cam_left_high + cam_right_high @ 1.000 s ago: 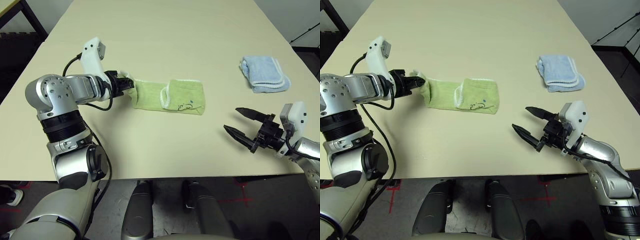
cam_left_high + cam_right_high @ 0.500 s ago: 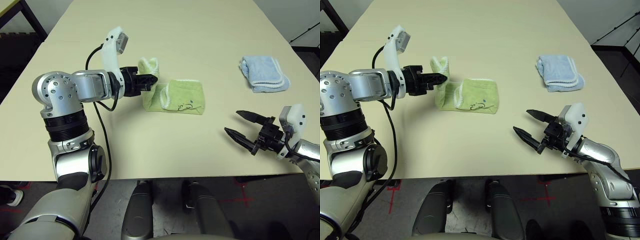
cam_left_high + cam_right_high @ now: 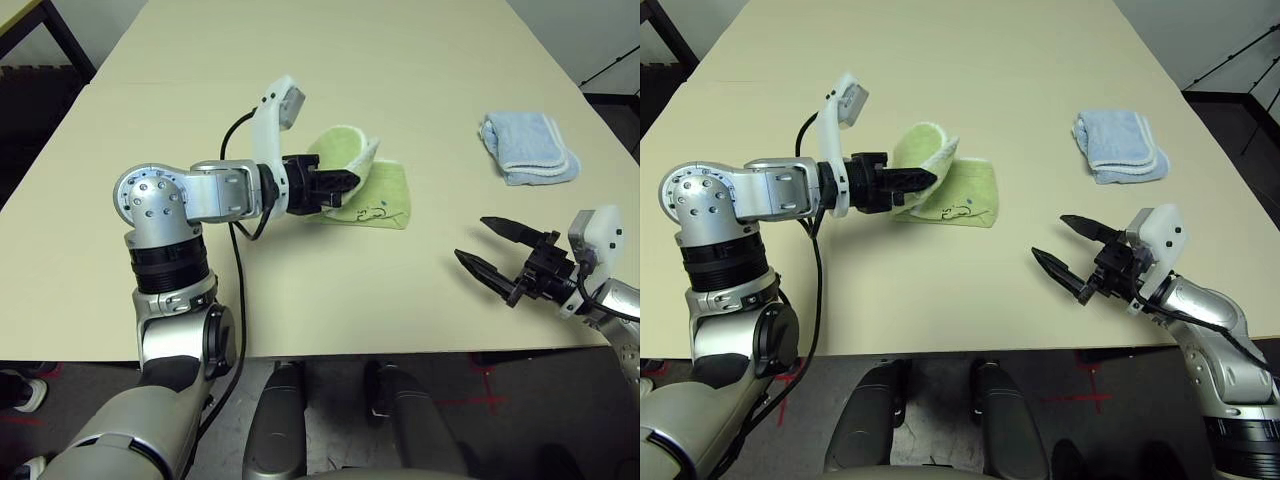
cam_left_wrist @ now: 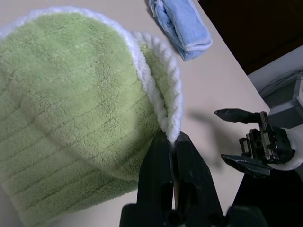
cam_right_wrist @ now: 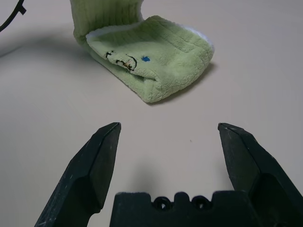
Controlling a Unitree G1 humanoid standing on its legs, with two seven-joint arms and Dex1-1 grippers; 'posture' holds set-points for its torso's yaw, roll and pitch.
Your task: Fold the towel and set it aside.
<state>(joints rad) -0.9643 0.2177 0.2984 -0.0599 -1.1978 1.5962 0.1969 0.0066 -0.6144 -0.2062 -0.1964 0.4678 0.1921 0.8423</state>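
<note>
Left claw (image 3: 345, 181) pinches the white-edged end of the green towel (image 3: 375, 198), arching it above the surface (image 3: 330, 60); right claw (image 3: 493, 260) hovers spread wide.

Pale beige surface (image 3: 300, 290), matte and plain, light green towel (image 3: 375, 195) lying partly on it near the middle with black mark on upper layer, one end lifted off, pale blue folded towel (image 3: 528, 148) resting well apart toward the right edge
</note>
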